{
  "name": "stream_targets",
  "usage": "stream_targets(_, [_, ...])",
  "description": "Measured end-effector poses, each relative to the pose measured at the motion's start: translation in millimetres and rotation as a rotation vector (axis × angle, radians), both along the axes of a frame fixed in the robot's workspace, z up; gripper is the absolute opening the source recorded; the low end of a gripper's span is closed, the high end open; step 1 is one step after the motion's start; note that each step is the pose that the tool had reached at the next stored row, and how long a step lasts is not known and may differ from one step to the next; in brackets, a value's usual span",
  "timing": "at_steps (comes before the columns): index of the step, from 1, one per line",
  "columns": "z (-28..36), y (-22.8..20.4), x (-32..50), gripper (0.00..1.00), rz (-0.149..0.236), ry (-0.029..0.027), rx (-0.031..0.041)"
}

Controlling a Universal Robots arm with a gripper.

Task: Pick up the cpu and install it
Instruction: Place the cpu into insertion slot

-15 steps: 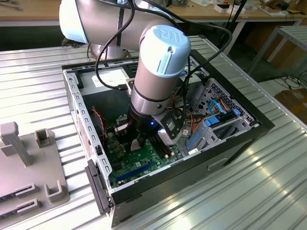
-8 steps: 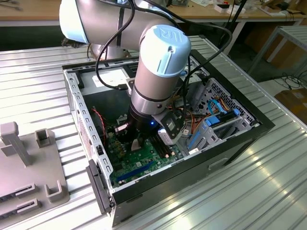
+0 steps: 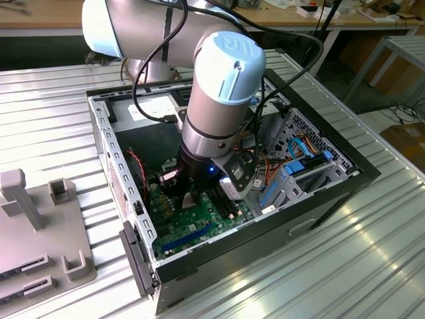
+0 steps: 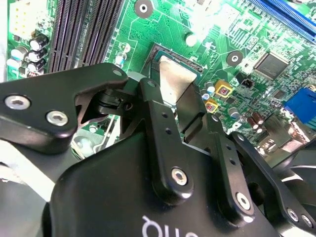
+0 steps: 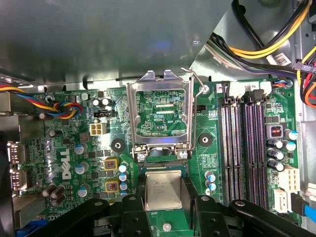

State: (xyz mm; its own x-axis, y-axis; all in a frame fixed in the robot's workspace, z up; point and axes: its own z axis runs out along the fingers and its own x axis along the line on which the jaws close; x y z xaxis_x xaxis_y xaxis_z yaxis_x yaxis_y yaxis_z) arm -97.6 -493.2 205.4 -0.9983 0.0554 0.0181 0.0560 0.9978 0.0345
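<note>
Grey moulded fixture (image 3: 40,219) on the ribbed metal table (image 3: 299,279), at the exterior view's left; open computer case (image 3: 106,139) at centre, green motherboard (image 3: 199,229) on its floor; robot arm (image 3: 222,86) reaching down into the case, gripper (image 3: 189,199) low over the board; drive cage (image 3: 312,143) with blue cables at the exterior view's right. First wrist view: load plate (image 5: 159,116) swung upright; socket (image 5: 165,167) exposed beneath it; cpu (image 5: 164,190), silvery face up, over the socket, flanked by two black fingers (image 5: 134,212); jaws drawn in on its opposite edges, pinching it; whether it is seated cannot be told; memory slots (image 5: 244,148) beside the socket.
</note>
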Motion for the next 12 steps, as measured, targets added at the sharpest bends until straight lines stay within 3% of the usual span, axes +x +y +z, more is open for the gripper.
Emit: stream_targets(12, [0.2,-0.1,-1.9,0.40,0.013,0.0002,-0.0002])
